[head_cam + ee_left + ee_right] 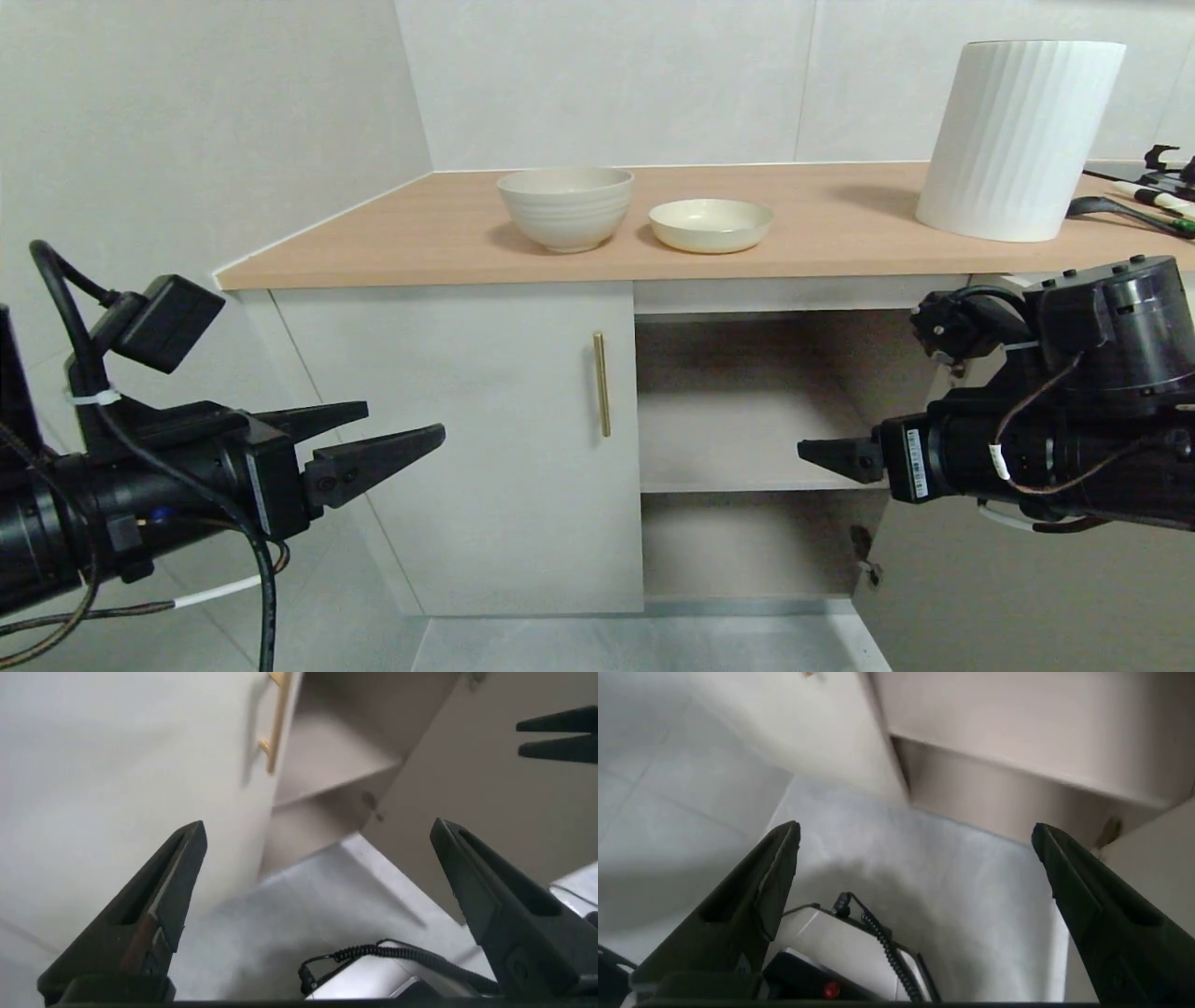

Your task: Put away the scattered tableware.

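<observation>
The round cream ribbed bowl and flat pale dish sit on the far wooden counter. The left pincer and right pincer hang low, spread and empty. No grab yet, I think; next, one must lift to the bowl.

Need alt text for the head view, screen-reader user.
A deep bowl and a shallow dish sit side by side on a wooden countertop, a tall white ribbed cylinder to their right. Below, the cabinet's left door is closed and the right side stands open, showing a shelf. The left end effector, open, and the right end effector hang in front.
</observation>
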{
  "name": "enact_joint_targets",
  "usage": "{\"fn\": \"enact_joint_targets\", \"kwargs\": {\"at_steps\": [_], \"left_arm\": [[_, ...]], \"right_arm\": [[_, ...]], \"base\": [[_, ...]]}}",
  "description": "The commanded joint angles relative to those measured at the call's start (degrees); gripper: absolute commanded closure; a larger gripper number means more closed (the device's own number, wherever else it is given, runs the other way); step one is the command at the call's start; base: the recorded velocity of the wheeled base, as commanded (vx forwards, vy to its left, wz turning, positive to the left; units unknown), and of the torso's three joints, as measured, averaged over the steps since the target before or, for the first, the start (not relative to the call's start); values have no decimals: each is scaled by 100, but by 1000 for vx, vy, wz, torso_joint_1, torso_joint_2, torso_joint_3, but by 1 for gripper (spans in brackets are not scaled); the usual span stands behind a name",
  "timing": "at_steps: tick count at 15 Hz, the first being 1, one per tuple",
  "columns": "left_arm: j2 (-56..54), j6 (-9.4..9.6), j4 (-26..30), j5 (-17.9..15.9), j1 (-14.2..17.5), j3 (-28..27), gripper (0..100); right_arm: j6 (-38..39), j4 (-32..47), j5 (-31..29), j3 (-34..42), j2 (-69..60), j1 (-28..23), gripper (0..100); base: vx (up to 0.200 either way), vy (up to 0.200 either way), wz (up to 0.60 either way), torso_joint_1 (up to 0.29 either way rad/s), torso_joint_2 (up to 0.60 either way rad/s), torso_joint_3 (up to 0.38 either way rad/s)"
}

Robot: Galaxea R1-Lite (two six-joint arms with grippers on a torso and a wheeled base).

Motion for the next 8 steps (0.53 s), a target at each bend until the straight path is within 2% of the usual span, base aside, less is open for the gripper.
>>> {"fn": "enact_joint_targets", "kwargs": {"at_steps": [1, 4, 8], "left_arm": [[38, -4, -3, -3, 13, 0, 0], [47, -4, -3, -12, 13, 0, 0], [29, -30, -12, -21, 4, 9, 0]], "right_arm": [[-12, 0, -3, 31, -43, -1, 0], [-21, -8, -3, 40, -25, 8, 0], [-21, -8, 5, 58, -34, 8, 0]], "base": [[200, 0, 0, 2, 2, -2], [200, 0, 0, 6, 2, -1], [0, 0, 0, 0, 0, 0]]}}
